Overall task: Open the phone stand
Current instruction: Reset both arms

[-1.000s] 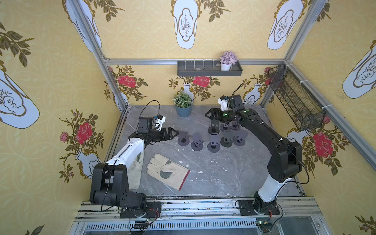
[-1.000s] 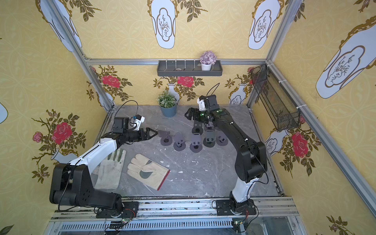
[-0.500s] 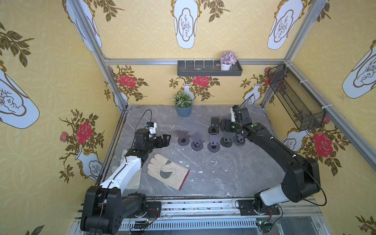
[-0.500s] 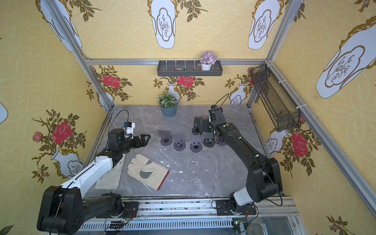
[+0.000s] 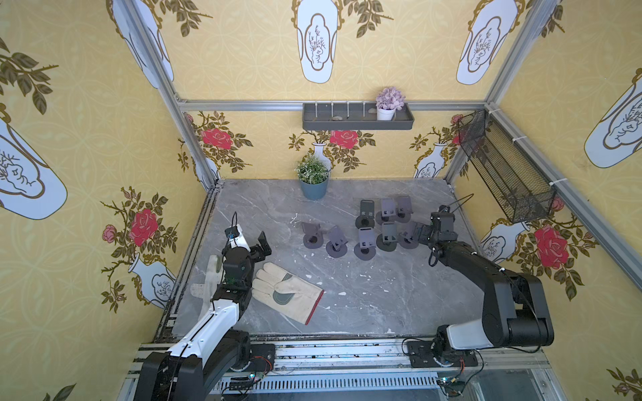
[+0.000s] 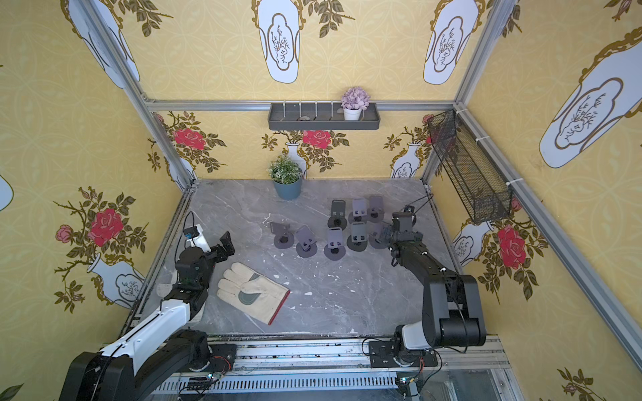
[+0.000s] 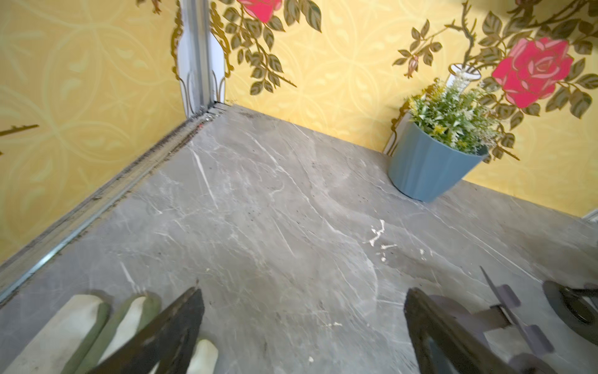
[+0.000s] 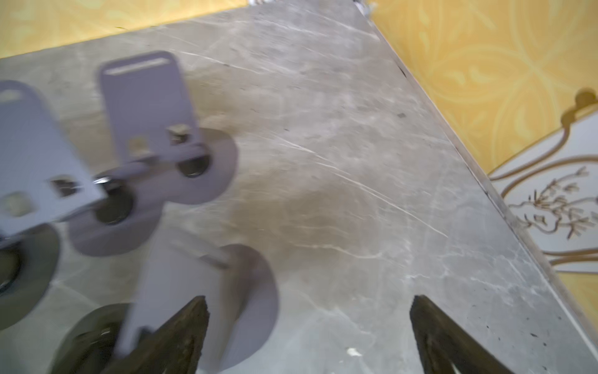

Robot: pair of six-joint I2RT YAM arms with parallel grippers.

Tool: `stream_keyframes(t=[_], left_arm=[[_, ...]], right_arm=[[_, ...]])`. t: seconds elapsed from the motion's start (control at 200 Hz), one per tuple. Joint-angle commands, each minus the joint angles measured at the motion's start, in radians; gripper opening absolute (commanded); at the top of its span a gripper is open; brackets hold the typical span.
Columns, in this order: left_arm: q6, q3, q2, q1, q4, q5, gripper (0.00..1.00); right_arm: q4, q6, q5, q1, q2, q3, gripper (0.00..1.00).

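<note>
Several dark grey phone stands [image 5: 364, 244] sit in a cluster on the marble table [image 5: 364, 298], each a round base with a tilted plate. The leftmost stand [image 5: 311, 236] is right of my left gripper [image 5: 262, 244], which hovers open and empty over bare table [image 7: 291, 226]; the left wrist view shows that stand [image 7: 504, 307] beside one finger. My right gripper [image 5: 418, 233] is open and empty at the cluster's right edge. The right wrist view shows one finger next to the nearest stand [image 8: 181, 281], with other stands [image 8: 145, 107] further off.
A cream work glove [image 5: 285, 291] lies flat near the left arm, and a second glove [image 5: 208, 277] is partly under that arm. A blue plant pot [image 5: 313, 180] stands at the back wall. A wire basket [image 5: 503, 170] hangs on the right wall.
Both arms have drawn back toward the front. The left gripper moved away from the leftmost stand. The right gripper came off the back row to the cluster's right side. Both stayed open.
</note>
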Motion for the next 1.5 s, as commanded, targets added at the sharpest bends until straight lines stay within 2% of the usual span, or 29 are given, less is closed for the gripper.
stream_keyframes(t=[0.0, 0.15, 0.22, 0.315, 0.44, 0.56, 0.665, 0.84, 0.89, 1.295, 1.37, 1.435, 1.495], left_arm=[[0.051, -0.021, 0.022, -0.004, 0.164, -0.091, 0.99], [0.127, -0.024, 0.087, -0.006, 0.216, -0.060, 0.99], [0.128, -0.047, 0.101, -0.006, 0.247, -0.079, 0.99], [0.123, -0.072, 0.137, -0.006, 0.300, -0.088, 0.99], [0.135, -0.099, 0.198, -0.006, 0.396, -0.106, 0.99], [0.192, -0.104, 0.236, -0.004, 0.482, -0.155, 0.99], [0.230, -0.121, 0.286, 0.021, 0.590, -0.126, 0.99], [0.234, -0.143, 0.461, 0.040, 0.795, -0.085, 0.99], [0.229, -0.140, 0.445, 0.043, 0.751, -0.081, 0.99], [0.234, -0.143, 0.448, 0.044, 0.770, -0.083, 0.99], [0.233, -0.143, 0.448, 0.044, 0.770, -0.083, 0.99], [0.233, -0.143, 0.448, 0.043, 0.770, -0.083, 0.99], [0.233, -0.144, 0.448, 0.043, 0.770, -0.084, 0.99]], right_arm=[[0.230, -0.011, -0.128, -0.054, 0.019, -0.058, 0.98], [0.264, -0.095, -0.153, -0.075, 0.028, -0.060, 0.98], [0.245, -0.136, -0.164, -0.076, 0.029, -0.067, 0.98], [0.159, -0.094, -0.171, -0.078, 0.012, -0.093, 0.98], [0.398, -0.082, -0.134, -0.067, -0.063, -0.273, 0.98], [0.505, -0.112, -0.095, -0.073, -0.019, -0.288, 0.98], [0.667, -0.123, -0.074, -0.076, -0.001, -0.357, 0.98], [0.699, -0.106, -0.058, -0.073, -0.032, -0.398, 0.98], [0.712, -0.105, -0.055, -0.075, -0.034, -0.407, 0.98], [0.738, -0.098, -0.078, -0.089, -0.041, -0.423, 0.98], [0.805, -0.098, -0.100, -0.094, -0.049, -0.466, 0.98], [1.015, -0.112, -0.089, -0.103, 0.018, -0.538, 0.98], [0.882, -0.079, -0.097, -0.109, -0.030, -0.511, 0.98]])
